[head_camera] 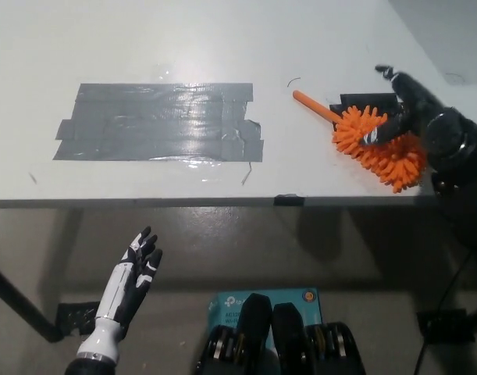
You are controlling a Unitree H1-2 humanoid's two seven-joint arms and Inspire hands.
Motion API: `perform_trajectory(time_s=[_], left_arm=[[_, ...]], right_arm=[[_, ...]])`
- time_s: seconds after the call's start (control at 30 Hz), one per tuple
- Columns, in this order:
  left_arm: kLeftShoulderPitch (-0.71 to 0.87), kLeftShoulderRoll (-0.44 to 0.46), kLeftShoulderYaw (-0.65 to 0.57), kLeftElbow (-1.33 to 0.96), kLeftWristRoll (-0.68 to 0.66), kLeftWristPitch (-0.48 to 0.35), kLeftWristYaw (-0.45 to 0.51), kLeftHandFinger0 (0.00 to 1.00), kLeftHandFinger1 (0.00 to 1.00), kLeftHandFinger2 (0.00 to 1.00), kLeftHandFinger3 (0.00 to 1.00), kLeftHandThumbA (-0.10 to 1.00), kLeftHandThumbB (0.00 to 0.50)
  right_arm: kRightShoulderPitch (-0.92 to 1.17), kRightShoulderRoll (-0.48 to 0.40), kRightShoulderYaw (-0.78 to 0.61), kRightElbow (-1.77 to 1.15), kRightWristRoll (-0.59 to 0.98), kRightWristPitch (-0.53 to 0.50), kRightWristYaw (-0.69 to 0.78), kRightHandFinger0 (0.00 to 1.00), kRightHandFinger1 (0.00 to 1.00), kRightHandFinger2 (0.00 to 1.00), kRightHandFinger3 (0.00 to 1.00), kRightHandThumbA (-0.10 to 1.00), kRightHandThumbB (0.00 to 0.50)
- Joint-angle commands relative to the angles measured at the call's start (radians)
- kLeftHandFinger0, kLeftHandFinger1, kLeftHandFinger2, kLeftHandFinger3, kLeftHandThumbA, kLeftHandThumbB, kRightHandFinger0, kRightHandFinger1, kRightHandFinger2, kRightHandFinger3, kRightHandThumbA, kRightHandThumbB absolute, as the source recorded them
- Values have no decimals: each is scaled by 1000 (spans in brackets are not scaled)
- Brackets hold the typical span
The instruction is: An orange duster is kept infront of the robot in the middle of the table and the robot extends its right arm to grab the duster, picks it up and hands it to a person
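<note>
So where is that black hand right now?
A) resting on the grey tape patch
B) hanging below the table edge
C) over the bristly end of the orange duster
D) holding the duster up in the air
C: the black right hand lies over the bristly head of the orange duster, which sits on the table; the white left hand rests low, below the table edge.

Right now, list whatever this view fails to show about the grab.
- Head view: whether the right hand actually grips the orange duster; the hand covers the contact.
- The black patch under the duster: mostly hidden by duster and hand.
- The right arm: cut off by the right edge.
</note>
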Motion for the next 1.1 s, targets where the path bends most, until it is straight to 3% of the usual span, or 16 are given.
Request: perform_trajectory(time_s=[0.0, 0.1, 0.13, 0.4, 0.57, 0.6, 0.63, 0.67, 0.7, 0.73, 0.77, 0.8, 0.87, 0.9, 0.97, 1.07], left_arm=[[-19, 9, -6, -33, 16, -22, 10, 1000, 1000, 1000, 1000, 885, 108], [-22, 10, -3, -27, 5, -27, 5, 1000, 1000, 1000, 1000, 865, 94], [-26, 10, -3, -26, 6, -25, 5, 1000, 1000, 1000, 1000, 862, 95], [-23, 10, -4, -31, 11, -20, 8, 1000, 1000, 1000, 1000, 853, 92], [-27, 10, -2, -29, 5, -18, 4, 1000, 1000, 1000, 1000, 850, 91], [-28, 10, -1, -27, 4, -20, 5, 1000, 1000, 1000, 1000, 845, 85], [-28, 10, -1, -26, 3, -22, 5, 1000, 1000, 1000, 1000, 845, 85], [-28, 10, -1, -27, 4, -20, 5, 1000, 1000, 1000, 1000, 843, 86], [-27, 11, -1, -32, 6, -12, 4, 1000, 1000, 1000, 1000, 844, 91], [-29, 11, -1, -33, 4, -10, 3, 1000, 1000, 1000, 1000, 844, 91], [-31, 11, 0, -31, 1, -12, 3, 1000, 1000, 1000, 1000, 844, 91], [-33, 11, 1, -28, 1, -16, 5, 1000, 1000, 1000, 1000, 842, 89], [-38, 11, 2, -25, 0, -17, 6, 1000, 1000, 1000, 1000, 835, 90], [-39, 11, 2, -22, 3, -22, 8, 998, 1000, 1000, 1000, 836, 91], [-40, 11, 2, -21, 2, -23, 7, 998, 1000, 1000, 1000, 839, 95], [-39, 11, 0, -24, 5, -20, 6, 999, 1000, 1000, 1000, 849, 91]], right_arm=[[-82, 5, 41, 64, 0, 16, 34, 1000, 1000, 1000, 1000, 1000, 386], [-81, 27, 39, 119, 34, 8, 41, 1000, 1000, 1000, 1000, 1000, 422], [-77, 31, 40, 136, 43, -9, 45, 1000, 1000, 1000, 1000, 1000, 404], [-66, 26, 107, 198, 20, -42, 64, 1000, 1000, 1000, 1000, 1000, 398], [-102, 27, 154, 305, 3, -2, 89, 1000, 1000, 1000, 1000, 1000, 350], [-106, 27, 167, 319, -12, 8, 68, 1000, 1000, 1000, 1000, 722, 306], [-107, 28, 172, 322, -19, 12, 57, 1000, 1000, 1000, 1000, 722, 306], [-106, 26, 182, 323, -27, 16, 44, 848, 969, 1000, 1000, 496, 278], [-104, 17, 219, 317, -58, 14, 41, 657, 796, 903, 1000, 234, 175], [-104, 12, 242, 316, -80, 14, 38, 554, 706, 769, 952, 99, 132], [-106, 10, 257, 316, -89, 15, 33, 554, 706, 769, 952, 99, 132], [-101, 8, 260, 307, -99, 16, 20, 261, 424, 525, 1000, 129, 123], [-92, 1, 266, 280, -102, 16, 11, 293, 447, 543, 1000, 187, 117], [-92, 0, 263, 273, -107, 16, 16, 107, 252, 403, 1000, 116, 110], [-84, -6, 252, 245, -109, 16, 20, 24, 200, 364, 1000, 55, 111], [-73, -10, 237, 218, -106, 16, 18, 1, 176, 343, 1000, -28, 113]])
